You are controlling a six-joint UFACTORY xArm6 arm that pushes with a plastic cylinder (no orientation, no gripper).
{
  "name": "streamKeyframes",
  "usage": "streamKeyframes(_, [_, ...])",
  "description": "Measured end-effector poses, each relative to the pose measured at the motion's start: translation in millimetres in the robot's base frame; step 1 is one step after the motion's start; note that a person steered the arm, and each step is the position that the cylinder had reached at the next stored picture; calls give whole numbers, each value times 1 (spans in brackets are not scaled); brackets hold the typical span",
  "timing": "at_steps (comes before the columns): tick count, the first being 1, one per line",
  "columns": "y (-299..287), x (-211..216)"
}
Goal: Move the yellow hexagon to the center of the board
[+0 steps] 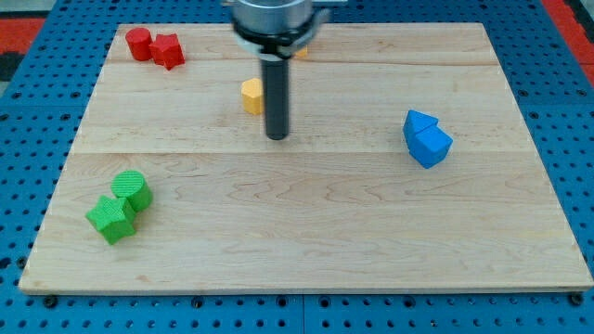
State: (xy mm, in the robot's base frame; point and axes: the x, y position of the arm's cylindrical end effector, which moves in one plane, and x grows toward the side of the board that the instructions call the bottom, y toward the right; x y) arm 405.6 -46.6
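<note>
Yellow hexagon (251, 96) — left of my tip (277, 137)

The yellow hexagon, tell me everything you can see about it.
The yellow hexagon is a small, matte yellow block lying flat on the wooden board, in its upper middle part. Its right side is hidden behind the dark rod, so contact there cannot be judged. My tip sits just below and to the view's right of it. No other block touches it.
</note>
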Motion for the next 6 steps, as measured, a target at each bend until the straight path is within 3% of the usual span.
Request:
streamKeyframes(1, [-14,-52])
streamKeyframes(2, [21,-25])
streamKeyframes(3, [21,-107])
streamKeyframes(4, [-28,-114])
streamKeyframes(6, [-45,-61])
